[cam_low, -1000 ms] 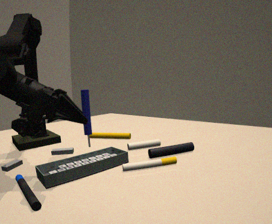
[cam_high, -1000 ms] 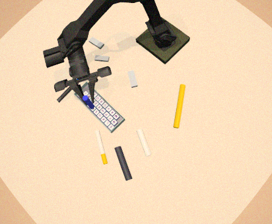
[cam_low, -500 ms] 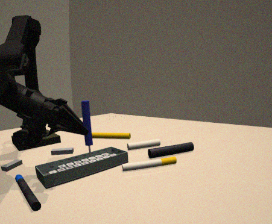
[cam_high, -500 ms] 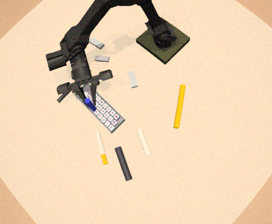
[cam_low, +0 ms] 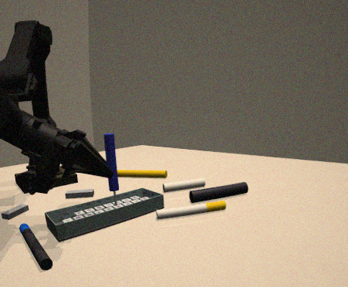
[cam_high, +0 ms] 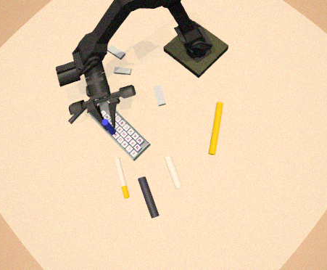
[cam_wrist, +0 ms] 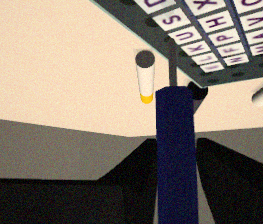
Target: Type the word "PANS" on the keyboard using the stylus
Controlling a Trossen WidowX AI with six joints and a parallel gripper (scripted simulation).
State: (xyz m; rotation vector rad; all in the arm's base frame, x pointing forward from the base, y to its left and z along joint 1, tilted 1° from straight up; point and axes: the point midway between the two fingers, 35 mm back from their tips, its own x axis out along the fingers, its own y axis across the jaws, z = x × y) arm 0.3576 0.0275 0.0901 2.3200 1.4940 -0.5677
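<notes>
My gripper [cam_high: 108,125] [cam_low: 112,175] [cam_wrist: 175,147] is shut on the blue stylus [cam_high: 109,126] [cam_low: 110,154] [cam_wrist: 176,115] around its lower half. The stylus stands nearly upright with its thin grey tip down. The keyboard [cam_high: 142,152] [cam_low: 98,224] [cam_wrist: 137,25] is a dark tray with rows of white letter keys, below the gripper. In the exterior view the tip [cam_low: 115,200] is at or just above the keys. In the wrist view it appears near the S key [cam_wrist: 171,20] and the U key [cam_wrist: 184,36]; contact cannot be told.
A white-yellow rod [cam_high: 119,170] [cam_low: 187,211] [cam_wrist: 145,77], a black rod [cam_high: 148,197] [cam_low: 218,192], a white rod [cam_high: 172,172] [cam_low: 184,185] and a yellow rod [cam_high: 216,128] [cam_low: 142,173] lie beyond the keyboard. A blue-ended black rod [cam_low: 35,247] lies beside it. Grey blocks lie near the arm's base [cam_high: 199,67].
</notes>
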